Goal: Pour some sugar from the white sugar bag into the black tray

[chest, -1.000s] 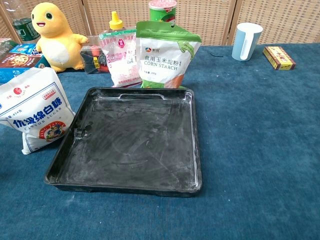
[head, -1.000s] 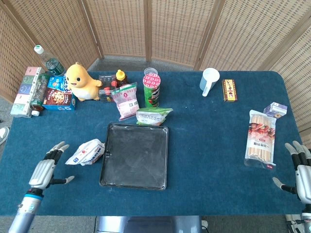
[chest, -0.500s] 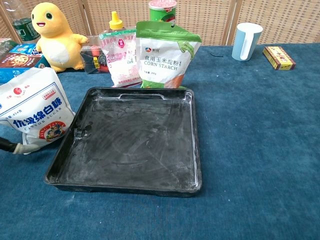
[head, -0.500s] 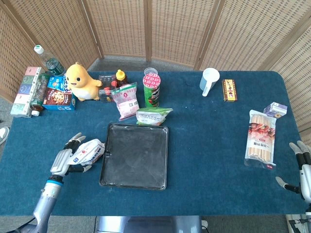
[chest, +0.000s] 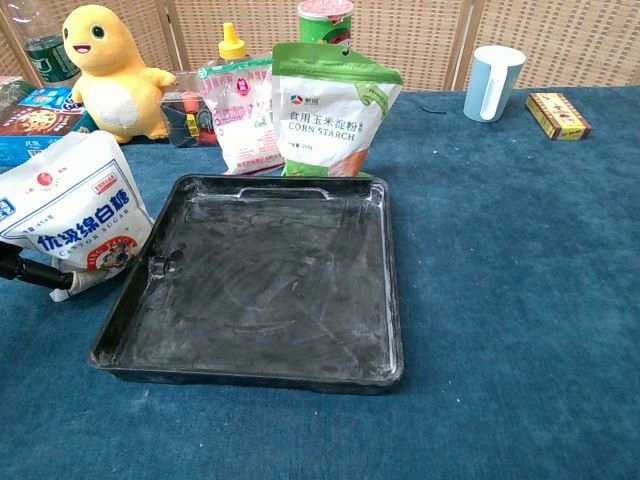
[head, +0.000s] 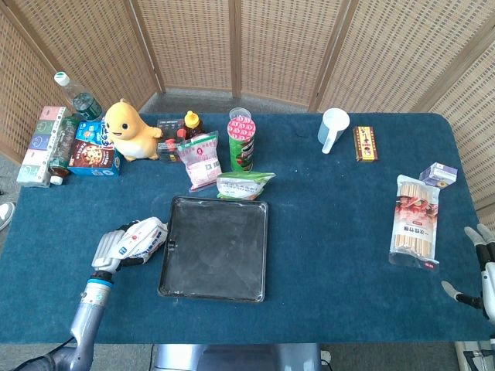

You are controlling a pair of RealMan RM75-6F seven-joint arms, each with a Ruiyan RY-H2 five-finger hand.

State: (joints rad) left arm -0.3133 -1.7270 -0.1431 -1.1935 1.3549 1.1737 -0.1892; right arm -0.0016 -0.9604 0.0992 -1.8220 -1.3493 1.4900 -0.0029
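The white sugar bag (head: 145,238) lies just left of the black tray (head: 215,249), which is dusted with white inside. My left hand (head: 108,250) grips the bag's left end. In the chest view the sugar bag (chest: 78,218) leans over, its top tipped to the left, and dark fingers (chest: 30,272) curl under its lower left corner beside the tray (chest: 265,285). My right hand (head: 483,270) hangs at the table's right edge with fingers apart, holding nothing.
A corn starch bag (chest: 330,110) stands right behind the tray, with a pink bag (head: 199,160) and a chips can (head: 240,142) further back. A yellow toy (head: 131,130) and boxes fill the back left. A cup (head: 333,129) and a chopstick pack (head: 415,222) sit to the right.
My left hand moved right from the table's left side to the sugar bag and closed on it. The bag has tipped. The right hand stayed about where it was.
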